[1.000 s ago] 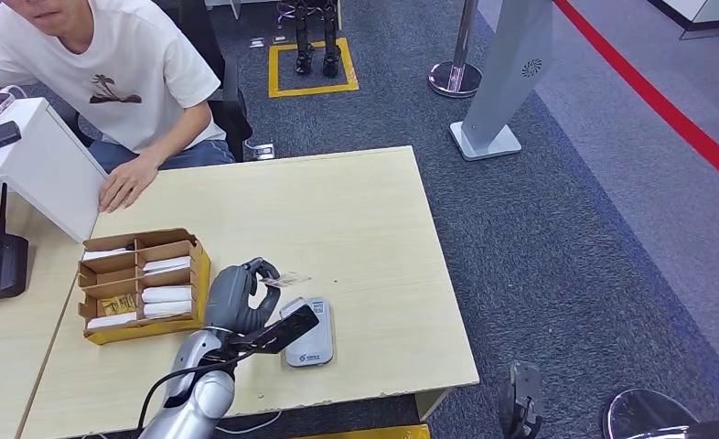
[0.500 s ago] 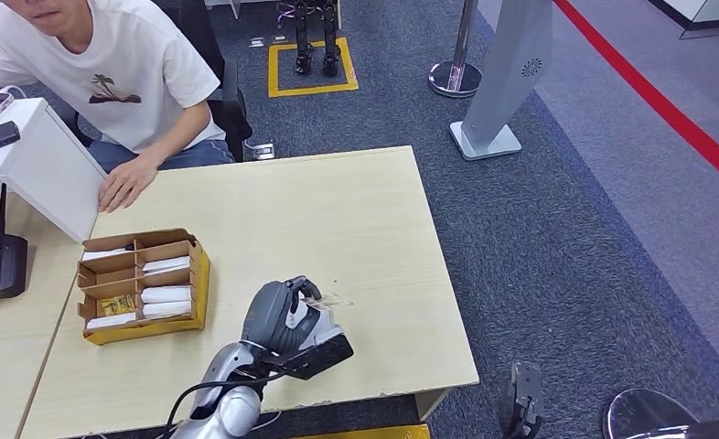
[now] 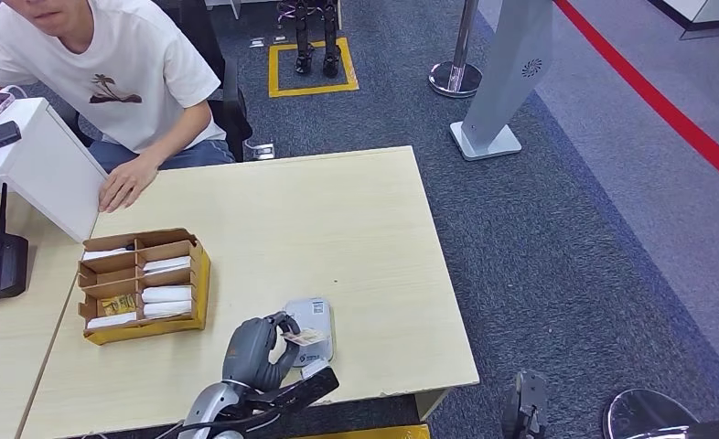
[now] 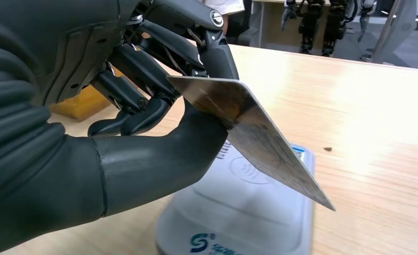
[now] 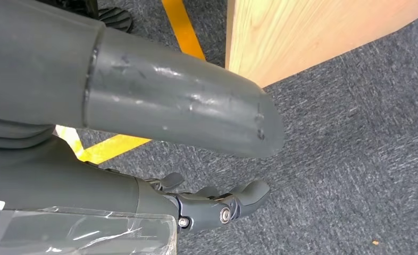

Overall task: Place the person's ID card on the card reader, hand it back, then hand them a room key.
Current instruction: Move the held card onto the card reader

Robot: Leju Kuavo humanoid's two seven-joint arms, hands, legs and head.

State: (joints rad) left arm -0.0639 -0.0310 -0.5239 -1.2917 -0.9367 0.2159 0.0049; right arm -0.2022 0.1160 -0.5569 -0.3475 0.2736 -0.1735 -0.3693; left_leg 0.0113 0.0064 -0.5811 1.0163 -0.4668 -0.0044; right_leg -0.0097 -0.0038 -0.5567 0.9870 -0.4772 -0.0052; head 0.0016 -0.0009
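While left robot hand (image 3: 257, 350) pinches ID card (image 3: 305, 337) over card reader (image 3: 312, 322), wooden table (image 3: 338, 219) meets grey carpet (image 3: 557, 238).

A pale wooden table (image 3: 356, 219) carries two things — a card reader (image 3: 315, 322) and a cardboard box (image 3: 142, 285).

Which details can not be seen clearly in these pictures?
- ID card face: in the left wrist view it is glare-washed and seen edge-on; in the head view it is too small.
- Card reader near end: covered by the left hand in the head view.
- Cardboard box contents: too small to identify.
- Right hand: partly behind its own thumb in the right wrist view.
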